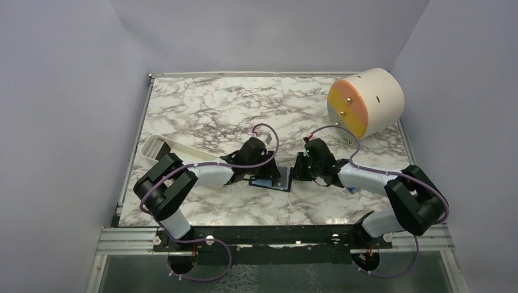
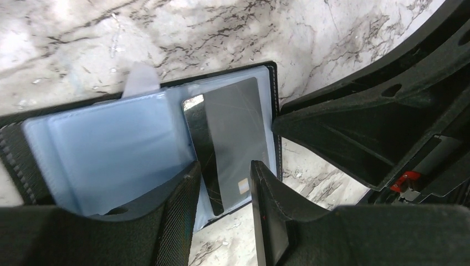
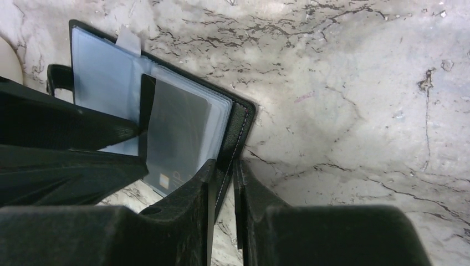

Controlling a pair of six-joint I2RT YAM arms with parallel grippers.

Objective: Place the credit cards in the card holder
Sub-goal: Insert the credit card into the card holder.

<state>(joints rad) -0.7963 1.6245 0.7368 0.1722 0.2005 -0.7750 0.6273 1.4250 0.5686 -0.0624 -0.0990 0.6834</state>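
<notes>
The card holder lies open on the marble between the two grippers, its light blue sleeves facing up. One dark credit card lies in the sleeve nearest the holder's right cover, with a black strip and a small chip at its near end. My left gripper hangs open over that near end, one finger on each side of it. My right gripper is shut on the black stitched edge of the holder's cover. In the right wrist view the card shows through the sleeve. Other credit cards are in a white tray at the left.
A white oblong tray lies at the left, behind the left arm. A large cream drum with an orange and yellow face lies on its side at the back right. Grey walls close in the table on three sides.
</notes>
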